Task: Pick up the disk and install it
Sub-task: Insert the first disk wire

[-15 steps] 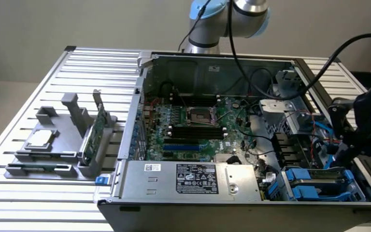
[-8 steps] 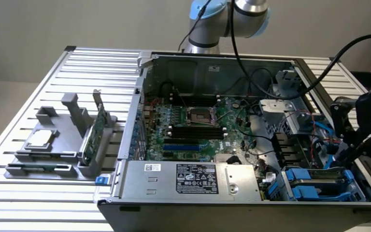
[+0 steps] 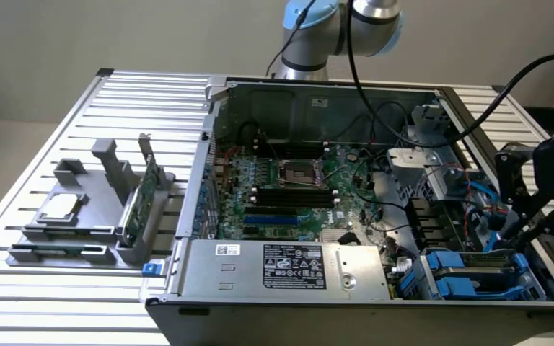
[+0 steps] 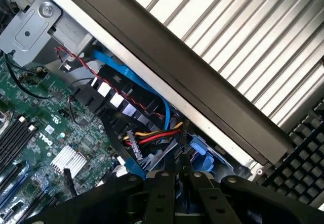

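The disk (image 3: 477, 277), grey metal in a bright blue carrier frame, lies in the drive bay at the front corner of the open computer case (image 3: 257, 303), at the exterior view's right. My gripper (image 3: 519, 232) hangs just above the bay's far side, close over the disk. In the wrist view my gripper (image 4: 180, 158) points down at the blue carrier (image 4: 198, 147), beside red, yellow and black power wires. Its fingers (image 4: 161, 186) stand a narrow gap apart, and nothing shows between them.
The case stands on a slatted metal table (image 3: 66, 130). A grey fixture at the exterior view's left holds a square processor chip (image 3: 60, 207) and an upright green circuit card (image 3: 138, 202). The power supply (image 3: 291, 265) fills the front of the case. A black keyboard (image 4: 304, 163) lies outside the case wall.
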`<move>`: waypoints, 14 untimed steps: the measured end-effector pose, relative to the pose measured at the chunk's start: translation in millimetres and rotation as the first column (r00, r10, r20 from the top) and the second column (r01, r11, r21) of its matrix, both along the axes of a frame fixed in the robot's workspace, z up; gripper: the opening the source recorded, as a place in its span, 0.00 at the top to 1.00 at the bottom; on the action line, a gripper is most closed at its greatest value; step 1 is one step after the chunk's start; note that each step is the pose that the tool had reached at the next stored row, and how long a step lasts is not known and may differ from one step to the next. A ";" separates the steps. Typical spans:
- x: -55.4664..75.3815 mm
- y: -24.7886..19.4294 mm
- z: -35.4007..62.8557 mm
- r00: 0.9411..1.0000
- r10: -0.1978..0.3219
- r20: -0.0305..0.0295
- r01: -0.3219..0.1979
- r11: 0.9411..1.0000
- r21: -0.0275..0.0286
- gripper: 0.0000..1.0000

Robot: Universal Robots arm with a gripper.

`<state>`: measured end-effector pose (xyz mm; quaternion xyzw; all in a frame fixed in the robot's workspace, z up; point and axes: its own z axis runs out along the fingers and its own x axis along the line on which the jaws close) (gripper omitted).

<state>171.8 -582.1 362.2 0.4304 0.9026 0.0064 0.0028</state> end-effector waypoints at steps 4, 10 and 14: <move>0.2 0.0 -1.0 0.999 -0.050 0.000 0.050 0.999 0.000 0.74; 2.4 0.0 -5.4 0.996 -0.089 0.000 0.089 0.996 0.000 0.74; 6.6 0.0 -7.9 0.995 -0.098 0.000 0.098 0.995 0.000 0.74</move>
